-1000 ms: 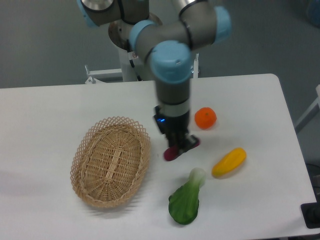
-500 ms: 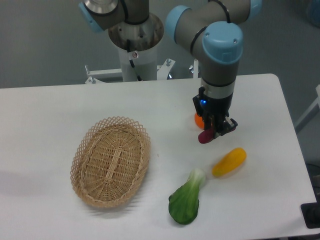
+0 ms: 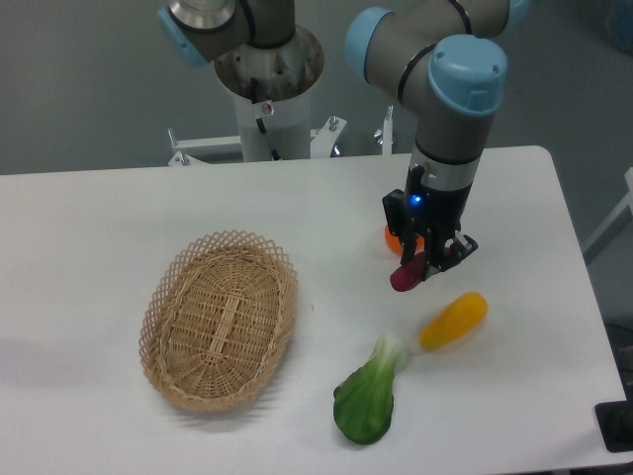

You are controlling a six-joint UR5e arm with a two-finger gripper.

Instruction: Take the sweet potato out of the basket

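A white table fills most of the frame, with a grey wall or floor behind it along the top and a white metal frame at the arm's base, top centre. At the lower right corner a dark object pokes in, too cut off to identify.

Going left to right there is one basket, oval and tan wicker, lying left of centre with nothing in it. One green leafy vegetable lies at lower centre. One sweet potato, dark reddish-purple, is right of centre, outside the basket and well apart from it, clamped between the jaws of the gripper. One orange shows just behind the gripper, mostly hidden by it. One yellow fruit lies just below and right of the sweet potato.
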